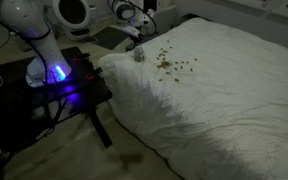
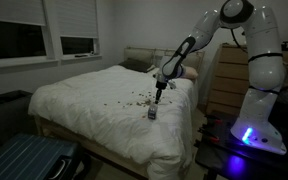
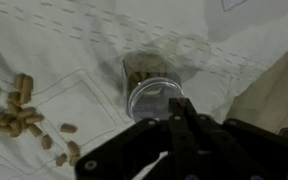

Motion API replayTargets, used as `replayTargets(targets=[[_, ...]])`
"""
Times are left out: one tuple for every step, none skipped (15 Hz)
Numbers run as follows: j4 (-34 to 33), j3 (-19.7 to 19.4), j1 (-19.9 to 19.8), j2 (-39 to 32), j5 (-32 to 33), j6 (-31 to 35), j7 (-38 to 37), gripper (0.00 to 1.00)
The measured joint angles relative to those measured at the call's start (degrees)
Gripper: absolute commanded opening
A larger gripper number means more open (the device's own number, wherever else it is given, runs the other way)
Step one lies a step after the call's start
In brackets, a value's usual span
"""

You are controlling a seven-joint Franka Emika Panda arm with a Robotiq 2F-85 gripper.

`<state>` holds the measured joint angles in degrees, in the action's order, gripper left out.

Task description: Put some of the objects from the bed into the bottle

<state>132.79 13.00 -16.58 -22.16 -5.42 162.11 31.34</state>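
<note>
Wrist view shows the clenched pincer (image 3: 178, 108) at 5 o'clock of the bottle (image 3: 146, 80) mouth, so center it before letting go.

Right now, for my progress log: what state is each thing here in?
Large bed with white duvet: wrinkled.
Tiny olive-brown pellets: scattered loose on the duvet.
Small pale translucent bottle: standing uncapped beside them, some pellets inside.
Black two-finger gripper: shut, tips at the bottle's mouth.
</note>
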Motion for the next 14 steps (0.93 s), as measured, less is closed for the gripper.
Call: replayTargets(targets=[[0.0,0.0,0.1,-0.6,0.2,1.1,0.0,0.01],[0.1,0.0,0.1,-1.2,0.6,2.8,0.0,0.01],[0.1,-0.1,0.2,-1.9,0.9,4.5,0.0,0.01],[0.1,-0.1,0.2,-2.5,1.5,6.0,0.0,0.01],[0.1,-0.1,0.2,-3.2,2.2,7.2,0.0,0.01],[0.1,-0.1,0.2,-3.8,2.9,8.3,0.0,0.01],[0.1,-0.1,0.1,-4.3,3.4,9.0,0.0,0.01],[0.1,-0.1,0.1,-4.9,4.1,9.7,0.0,0.01],[0.1,-0.1,0.1,-5.4,4.7,10.4,-0.1,0.01],[0.1,-0.1,0.1,-6.0,5.3,11.2,-0.1,0.01],[0.1,-0.2,0.1,-6.6,6.1,12.0,-0.1,0.02],[0.0,-0.4,0.1,-7.2,7.0,12.9,-0.2,0.04],[0.0,-0.7,0.2,-7.8,7.9,13.7,-0.3,0.30],[-0.1,-1.1,0.2,-8.3,9.0,14.2,-0.3,0.32]])
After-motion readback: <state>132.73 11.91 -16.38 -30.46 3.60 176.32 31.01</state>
